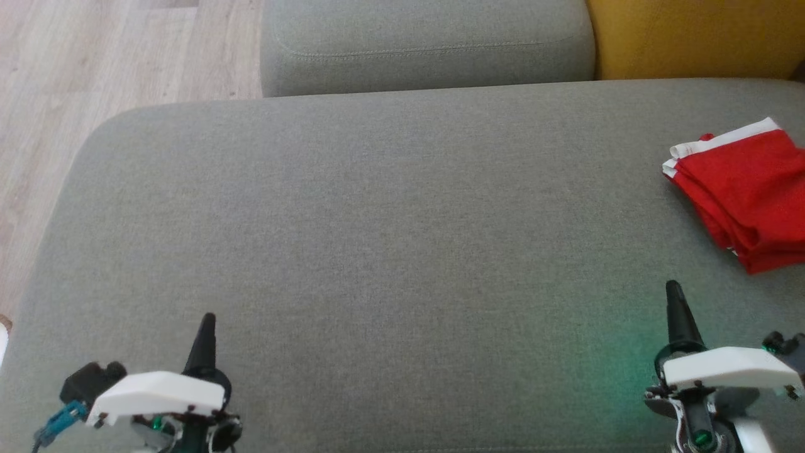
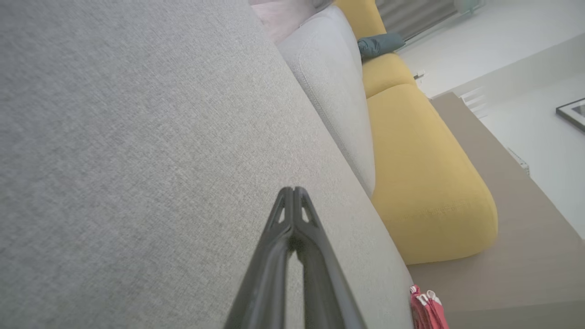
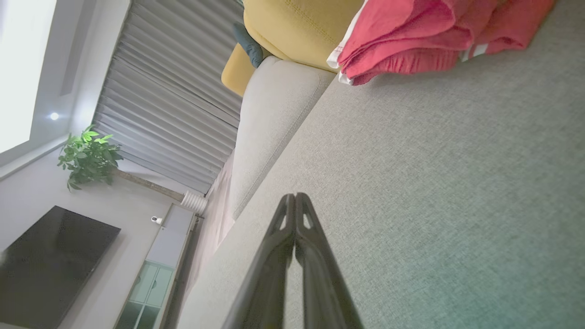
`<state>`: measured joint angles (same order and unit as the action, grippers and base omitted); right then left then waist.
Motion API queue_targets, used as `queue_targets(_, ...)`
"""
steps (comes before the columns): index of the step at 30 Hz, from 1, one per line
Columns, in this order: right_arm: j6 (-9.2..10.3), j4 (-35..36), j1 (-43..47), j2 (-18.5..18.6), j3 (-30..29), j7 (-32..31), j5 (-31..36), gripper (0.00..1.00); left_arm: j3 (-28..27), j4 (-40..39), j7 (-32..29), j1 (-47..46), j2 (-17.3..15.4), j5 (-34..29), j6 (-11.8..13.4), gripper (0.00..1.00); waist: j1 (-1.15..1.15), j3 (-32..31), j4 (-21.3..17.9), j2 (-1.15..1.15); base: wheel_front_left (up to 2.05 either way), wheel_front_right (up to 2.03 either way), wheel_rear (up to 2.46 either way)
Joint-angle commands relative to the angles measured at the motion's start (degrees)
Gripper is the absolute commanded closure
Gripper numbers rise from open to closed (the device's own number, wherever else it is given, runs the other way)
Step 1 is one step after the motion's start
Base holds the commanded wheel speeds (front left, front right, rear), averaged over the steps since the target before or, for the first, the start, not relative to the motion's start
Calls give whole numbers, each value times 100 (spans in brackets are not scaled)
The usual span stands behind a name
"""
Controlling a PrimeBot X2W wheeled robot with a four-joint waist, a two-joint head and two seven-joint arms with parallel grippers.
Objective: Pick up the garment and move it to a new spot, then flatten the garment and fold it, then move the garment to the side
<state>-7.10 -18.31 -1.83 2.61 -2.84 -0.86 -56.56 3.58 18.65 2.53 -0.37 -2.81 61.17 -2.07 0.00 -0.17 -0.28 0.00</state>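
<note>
Folded red garment (image 1: pixel 748 189) lies at the sofa seat's (image 1: pixel 377 220) right edge, and a stray brush from the nearby arm could push it off. Left gripper (image 1: pixel 208 322) and right gripper (image 1: pixel 673 290) are pressed together and empty.

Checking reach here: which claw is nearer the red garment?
Right. The right claw sits just short of the red garment; the left claw is far across the cushion.

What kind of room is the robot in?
Probably a living room in a home: there is a big grey fabric sofa with yellow cushions, a flat black television and a leafy green plant.
</note>
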Motion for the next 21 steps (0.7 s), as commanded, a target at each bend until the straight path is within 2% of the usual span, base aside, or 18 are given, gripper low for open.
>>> queue_targets(1, -23, 222, -342, 21, 25, -20, -141, 100, -176, -213, -37, -334, -20, 114, -41, 100, 0, 1, 1, 0, 0, 0, 0)
queue_targets(21, -29, 301, -378, 23, -126, -229, -1452, 100, -495, -307, -367, -430, -18, 1260, -233, 100, 0, 14, 11, 0, 0, 0, 0)
